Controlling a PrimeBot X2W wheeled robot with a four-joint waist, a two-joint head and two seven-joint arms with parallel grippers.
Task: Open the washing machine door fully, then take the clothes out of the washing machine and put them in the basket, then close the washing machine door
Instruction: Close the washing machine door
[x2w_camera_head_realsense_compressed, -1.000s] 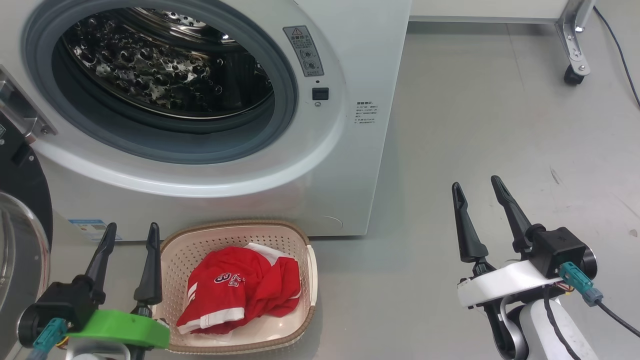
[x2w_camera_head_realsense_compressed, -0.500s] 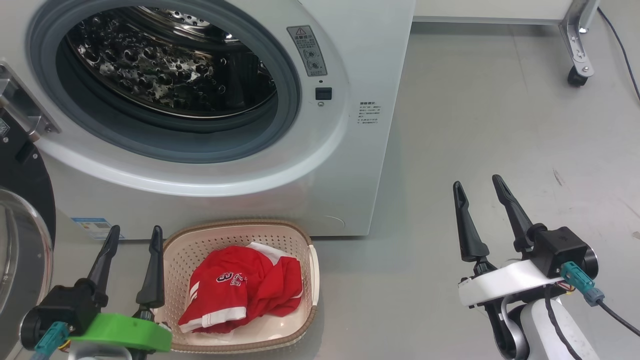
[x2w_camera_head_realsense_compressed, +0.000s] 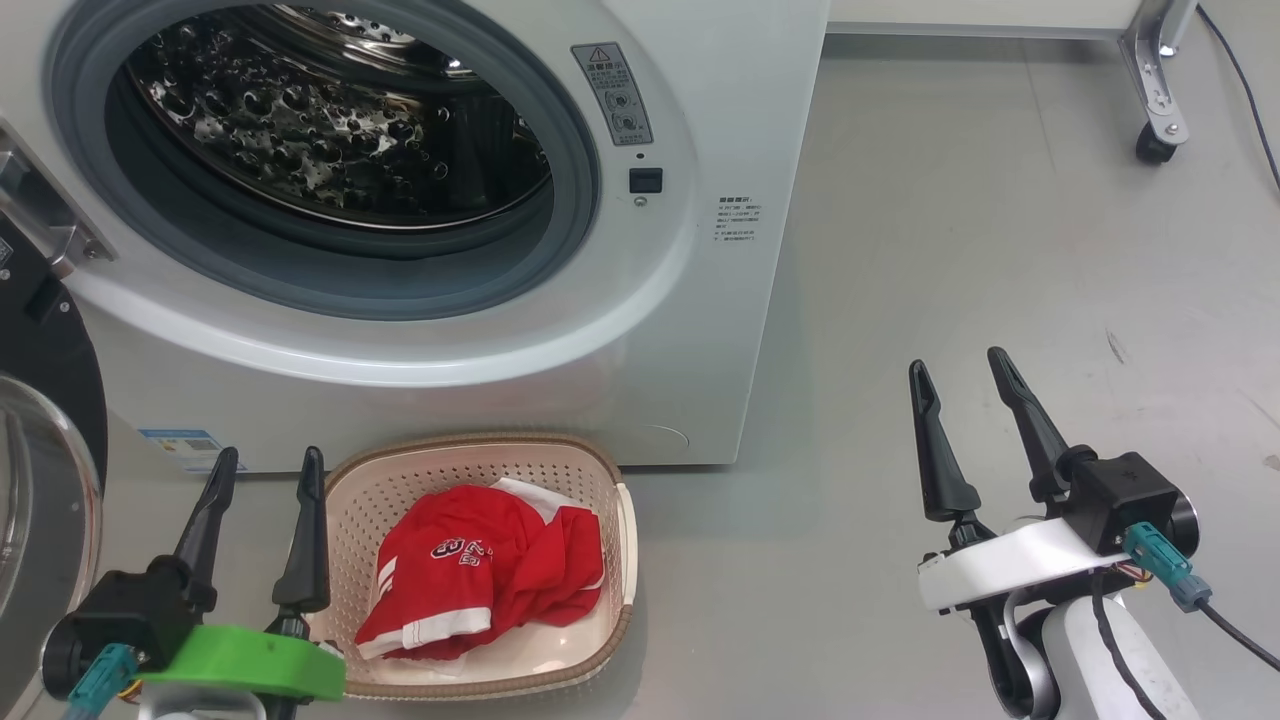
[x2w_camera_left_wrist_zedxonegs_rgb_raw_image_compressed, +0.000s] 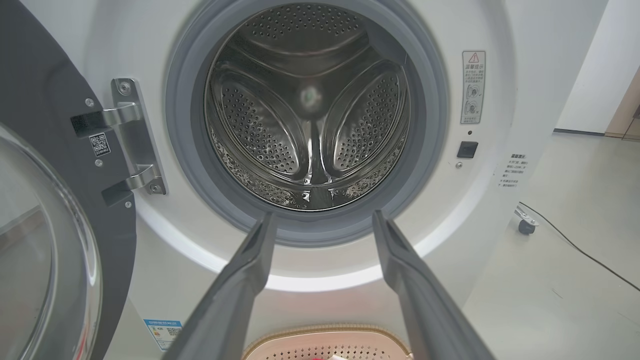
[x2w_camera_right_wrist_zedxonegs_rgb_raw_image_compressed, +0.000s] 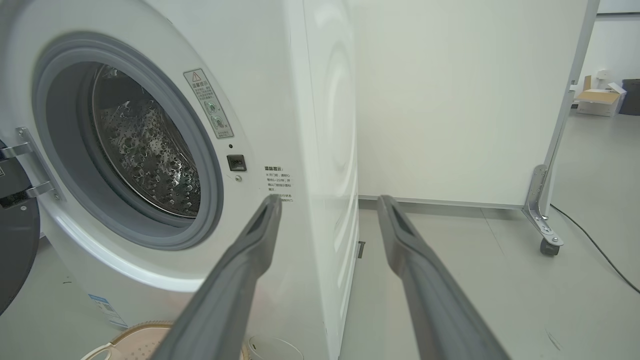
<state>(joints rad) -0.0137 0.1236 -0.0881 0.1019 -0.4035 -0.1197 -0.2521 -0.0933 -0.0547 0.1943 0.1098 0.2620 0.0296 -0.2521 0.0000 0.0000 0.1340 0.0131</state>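
Grippers: left gripper (x2w_camera_head_realsense_compressed: 270, 455) and right gripper (x2w_camera_head_realsense_compressed: 955, 360), jaws spread wide, empty. Basket (x2w_camera_head_realsense_compressed: 470, 442), at 3 o'clock of left gripper, holds clothes (x2w_camera_head_realsense_compressed: 480, 570). Washing machine door (x2w_camera_head_realsense_compressed: 45, 350) stands swung open at 9 o'clock of left gripper, the nearer arm; hinge axis upright. Washing machine (x2w_camera_head_realsense_compressed: 700, 330) drum (x2w_camera_left_wrist_zedxonegs_rgb_raw_image_compressed: 310, 100) beyond appears empty; door closing judged next.

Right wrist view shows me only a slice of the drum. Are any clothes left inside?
Observer: None that I can see. The left wrist view looks straight into the drum, and it is bare steel with no fabric.
Operator: So where are the clothes?
Observer: In the head view, the red clothes lie in the basket, next to the left claw.
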